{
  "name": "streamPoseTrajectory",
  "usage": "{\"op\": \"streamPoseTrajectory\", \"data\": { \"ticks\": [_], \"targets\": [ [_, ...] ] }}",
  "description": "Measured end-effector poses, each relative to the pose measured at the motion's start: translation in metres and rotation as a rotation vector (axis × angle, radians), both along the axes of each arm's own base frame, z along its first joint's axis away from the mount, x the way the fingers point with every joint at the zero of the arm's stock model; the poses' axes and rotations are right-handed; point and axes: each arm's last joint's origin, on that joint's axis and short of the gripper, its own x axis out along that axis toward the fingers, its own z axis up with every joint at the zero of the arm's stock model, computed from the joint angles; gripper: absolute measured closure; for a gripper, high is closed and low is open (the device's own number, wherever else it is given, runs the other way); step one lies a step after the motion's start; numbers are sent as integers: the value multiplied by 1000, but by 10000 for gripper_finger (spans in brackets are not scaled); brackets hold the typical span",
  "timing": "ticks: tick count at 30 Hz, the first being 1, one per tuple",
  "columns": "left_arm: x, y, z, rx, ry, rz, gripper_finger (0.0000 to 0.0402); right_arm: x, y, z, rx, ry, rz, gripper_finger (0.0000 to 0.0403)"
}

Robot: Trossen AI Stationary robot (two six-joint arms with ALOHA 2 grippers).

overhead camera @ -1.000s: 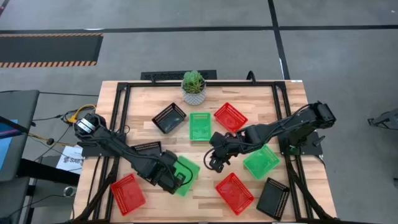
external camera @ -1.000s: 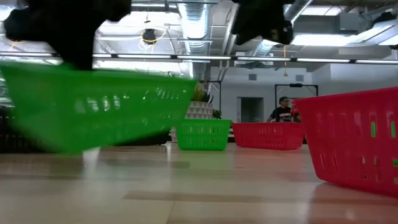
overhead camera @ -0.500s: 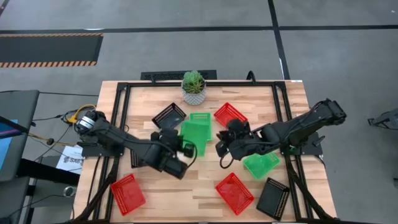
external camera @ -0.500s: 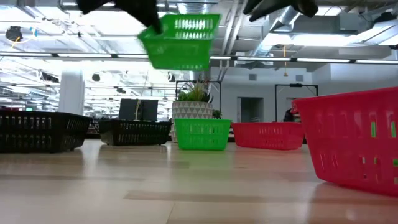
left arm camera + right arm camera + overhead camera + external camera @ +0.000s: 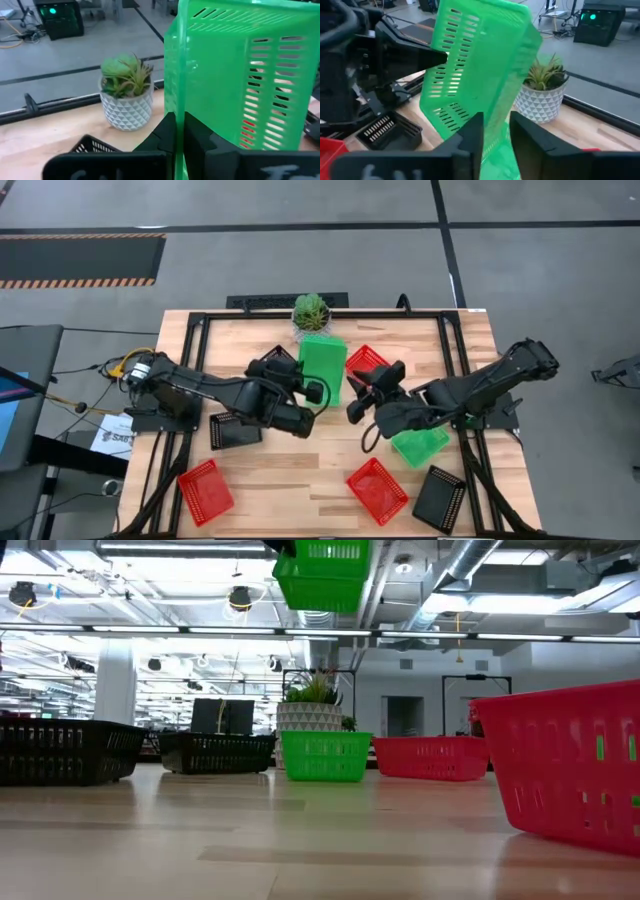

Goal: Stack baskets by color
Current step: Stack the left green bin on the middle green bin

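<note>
Over on the left, a red basket (image 5: 205, 490) and a black basket (image 5: 236, 430) sit on the bench (image 5: 300, 480). The left claw (image 5: 318, 392) is clamped on the wall of a green basket (image 5: 323, 368), holding it high near the potted plant (image 5: 311, 313). The right claw (image 5: 357, 393) has its fingers apart just short of the same basket's other wall. No writing is legible to me.
</note>
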Motion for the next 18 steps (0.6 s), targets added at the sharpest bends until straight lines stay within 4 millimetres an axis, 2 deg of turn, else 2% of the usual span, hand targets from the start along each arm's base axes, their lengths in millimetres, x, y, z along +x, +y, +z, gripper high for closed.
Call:
{"op": "streamPoseTrajectory", "data": {
  "ticks": [6, 9, 13, 18],
  "targets": [
    [1, 2, 1, 16, -19, 14, 401, -3, -8, 9, 15, -41, -21, 193],
    [3, 0, 2, 29, -35, 9, 401, 1, -17, 7, 16, -36, -50, 168],
    [6, -1, 4, 41, -41, -6, 401, 11, -30, 4, 37, -30, -49, 163],
    [5, 1, 3, 44, -40, 7, 401, 12, -34, 5, 39, -32, -57, 176]
  ]
}}
